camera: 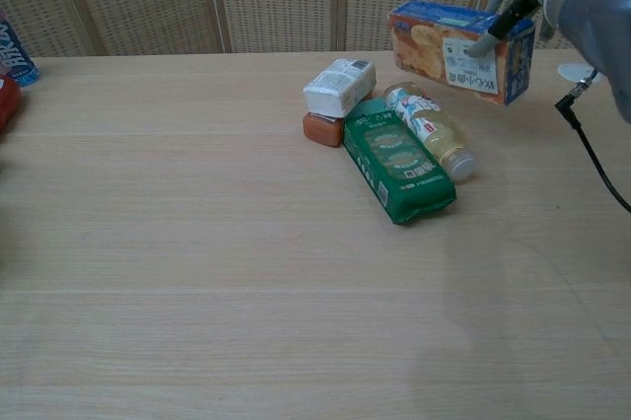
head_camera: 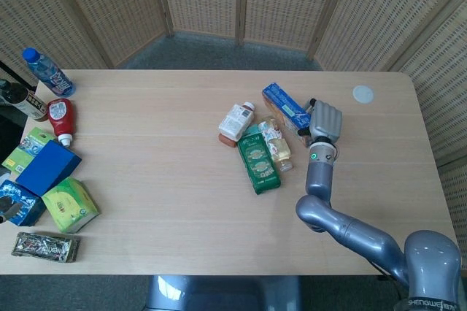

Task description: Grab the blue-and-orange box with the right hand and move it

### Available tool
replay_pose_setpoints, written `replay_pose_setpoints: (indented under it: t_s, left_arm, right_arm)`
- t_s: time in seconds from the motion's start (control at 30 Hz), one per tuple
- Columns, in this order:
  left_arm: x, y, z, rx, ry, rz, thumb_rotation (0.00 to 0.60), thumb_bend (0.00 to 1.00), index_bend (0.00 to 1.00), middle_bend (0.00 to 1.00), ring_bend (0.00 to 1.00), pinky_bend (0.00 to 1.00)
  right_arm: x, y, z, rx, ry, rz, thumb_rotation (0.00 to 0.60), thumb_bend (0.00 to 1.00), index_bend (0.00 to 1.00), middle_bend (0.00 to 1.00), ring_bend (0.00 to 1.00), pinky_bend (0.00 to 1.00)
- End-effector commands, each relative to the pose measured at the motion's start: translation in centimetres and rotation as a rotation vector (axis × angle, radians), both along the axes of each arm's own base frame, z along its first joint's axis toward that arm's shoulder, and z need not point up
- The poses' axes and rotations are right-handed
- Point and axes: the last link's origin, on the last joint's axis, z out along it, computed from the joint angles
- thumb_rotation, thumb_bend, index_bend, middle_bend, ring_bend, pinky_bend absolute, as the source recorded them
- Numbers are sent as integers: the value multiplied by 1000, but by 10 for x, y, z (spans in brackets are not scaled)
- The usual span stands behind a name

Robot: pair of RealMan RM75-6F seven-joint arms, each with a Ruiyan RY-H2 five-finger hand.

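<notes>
Gripping the blue-and-orange box (camera: 458, 49) at its right end, the right hand (head_camera: 325, 120) holds it off the table (camera: 197, 272), apparently so it can travel without dragging its neighbours. One finger (camera: 490, 35) lies across the orange front face; the others wrap behind, out of sight, so I cannot tell how they press. Below and just left lie the clear drink bottle (camera: 432, 130), the green packet (camera: 399, 161) touching it, and the white bottle (camera: 339, 87) over a red-brown tub (camera: 322, 129). A small white disc (head_camera: 363, 93) sits well apart. Only the head view shows part of the left hand.
</notes>
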Motion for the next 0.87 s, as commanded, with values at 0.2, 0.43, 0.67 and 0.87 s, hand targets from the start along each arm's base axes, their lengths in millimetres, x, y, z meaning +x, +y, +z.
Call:
replay_pose_setpoints:
  t_s: [0.2, 0.43, 0.67, 0.87]
  left_arm:
    - [2, -1, 2, 2, -15, -11, 600, 0, 0, 0, 0, 0]
    - [4, -1, 1, -3, -19, -22, 600, 0, 0, 0, 0, 0]
    - [4, 0, 0, -7, -14, -25, 600, 0, 0, 0, 0, 0]
    - [5, 1, -2, -14, -7, -25, 600, 0, 0, 0, 0, 0]
  right_arm:
    - [42, 8, 58, -95, -46, 90, 600, 0, 497, 578, 453, 777]
    - [88, 21, 107, -165, -99, 184, 600, 0, 500, 586, 454, 776]
    - [114, 30, 140, -209, -116, 231, 600, 0, 494, 585, 454, 775]
    - [125, 34, 153, -222, -120, 243, 600, 0, 497, 584, 454, 775]
